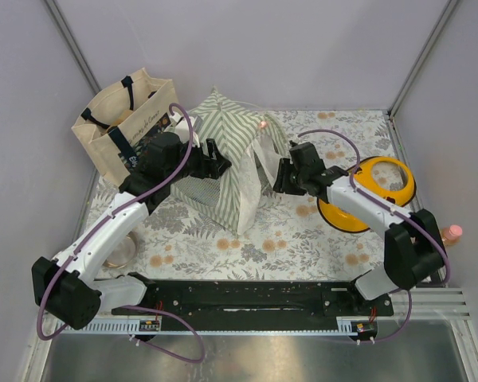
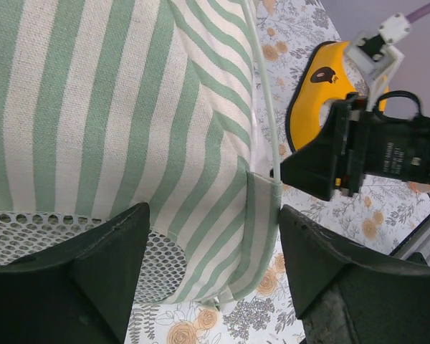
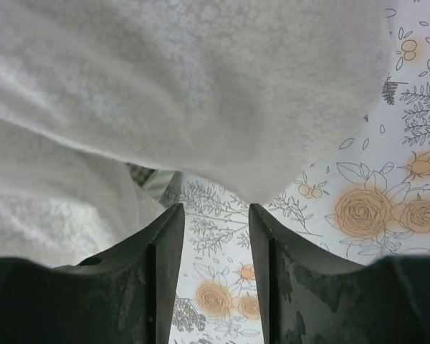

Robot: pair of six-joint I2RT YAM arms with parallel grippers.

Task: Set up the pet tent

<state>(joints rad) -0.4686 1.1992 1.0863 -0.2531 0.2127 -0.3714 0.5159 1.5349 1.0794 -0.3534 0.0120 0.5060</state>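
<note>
Plain panel walls (image 1: pixel 263 48), metal frame posts (image 1: pixel 72 44) and a mounting rail (image 1: pixel 247 296) suggest a robot lab.

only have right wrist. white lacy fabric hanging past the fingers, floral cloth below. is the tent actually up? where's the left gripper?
Observer: The top view shows the pet tent peaked, apex up.
Operator: And left?
Observer: The left gripper is open, facing the tent's striped corner beside the mesh panel.
Operator: Anything near my arm?
Observer: A yellow disc lies right of the tent, partly hidden by the right arm.
</note>
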